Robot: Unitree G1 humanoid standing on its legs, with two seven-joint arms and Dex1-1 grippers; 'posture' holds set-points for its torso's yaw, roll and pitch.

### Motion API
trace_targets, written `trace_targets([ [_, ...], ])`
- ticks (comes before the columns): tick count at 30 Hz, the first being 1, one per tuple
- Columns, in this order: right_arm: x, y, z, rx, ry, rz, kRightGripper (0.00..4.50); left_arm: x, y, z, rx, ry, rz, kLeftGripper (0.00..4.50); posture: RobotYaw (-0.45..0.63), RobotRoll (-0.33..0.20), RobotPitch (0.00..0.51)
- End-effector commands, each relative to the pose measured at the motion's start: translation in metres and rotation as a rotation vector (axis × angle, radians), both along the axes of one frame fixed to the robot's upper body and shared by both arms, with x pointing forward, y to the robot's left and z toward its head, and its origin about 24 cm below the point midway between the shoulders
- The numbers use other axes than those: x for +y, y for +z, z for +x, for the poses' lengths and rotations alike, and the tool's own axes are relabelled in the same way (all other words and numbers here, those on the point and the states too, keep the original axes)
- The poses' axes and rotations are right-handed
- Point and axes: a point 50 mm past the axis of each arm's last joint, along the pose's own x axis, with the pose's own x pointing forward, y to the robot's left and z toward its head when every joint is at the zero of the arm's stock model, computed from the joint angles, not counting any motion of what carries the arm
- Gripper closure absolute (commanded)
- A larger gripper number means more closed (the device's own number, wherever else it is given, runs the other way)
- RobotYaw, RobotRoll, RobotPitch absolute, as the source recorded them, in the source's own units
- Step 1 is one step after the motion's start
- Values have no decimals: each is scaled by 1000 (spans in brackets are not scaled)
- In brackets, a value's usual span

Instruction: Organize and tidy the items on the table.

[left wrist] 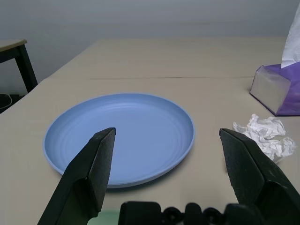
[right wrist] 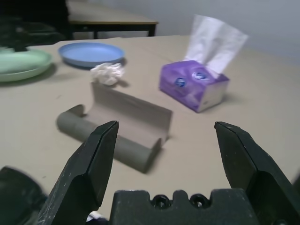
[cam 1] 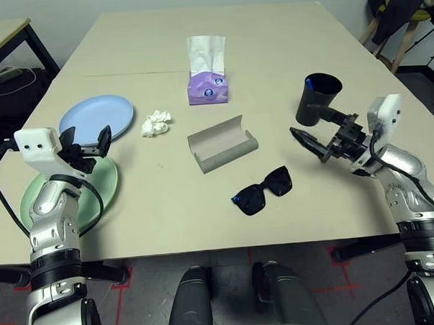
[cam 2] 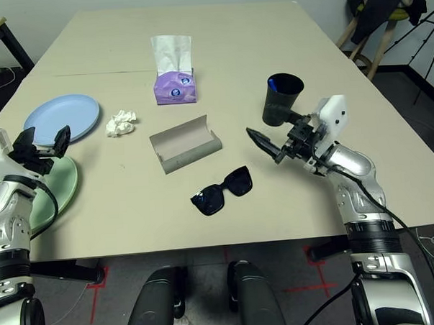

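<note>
On the beige table (cam 1: 169,222), a blue plate (cam 1: 96,117) lies at the left, with a pale green plate (cam 1: 110,183) nearer me. My left gripper (cam 1: 86,134) hovers open over the green plate's far edge, empty. A crumpled white tissue (cam 1: 156,123) rests beside the blue plate. The purple tissue box (cam 1: 207,87) stands behind an open grey glasses case (cam 1: 222,144). In front of the case lie black sunglasses (cam 1: 262,191). The black cup (cam 1: 317,98) stands right, something blue inside. Just in front of it, my right gripper (cam 1: 309,127) is open and empty, pointing at the case.
A dark-legged side table (cam 1: 2,35) stands beyond the table's left edge, with cables below it. A chair with dark clothing (cam 1: 405,10) is at the far right. Bare tabletop lies between the sunglasses and the green plate.
</note>
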Motion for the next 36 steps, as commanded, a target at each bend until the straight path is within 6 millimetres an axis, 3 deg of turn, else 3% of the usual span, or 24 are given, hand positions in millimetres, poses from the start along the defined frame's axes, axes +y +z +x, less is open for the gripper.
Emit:
trace_targets([
  [1, 7, -1, -5, 2, 93, -35, 15, 3, 2, -5, 1, 4, 1, 0, 123, 0, 98],
  [10, 14, -7, -14, 65, 249, -120, 15, 8, 1, -12, 19, 24, 2, 0, 144, 0, 102],
  [19, 15, -11, -12, 65, 277, -126, 15, 23, 9, -20, 129, 67, 29, 0, 172, 0, 103],
  [36, 29, -11, -13, 55, 301, -102, 15, 91, 28, -36, 511, 259, -174, 0, 185, 0, 109],
])
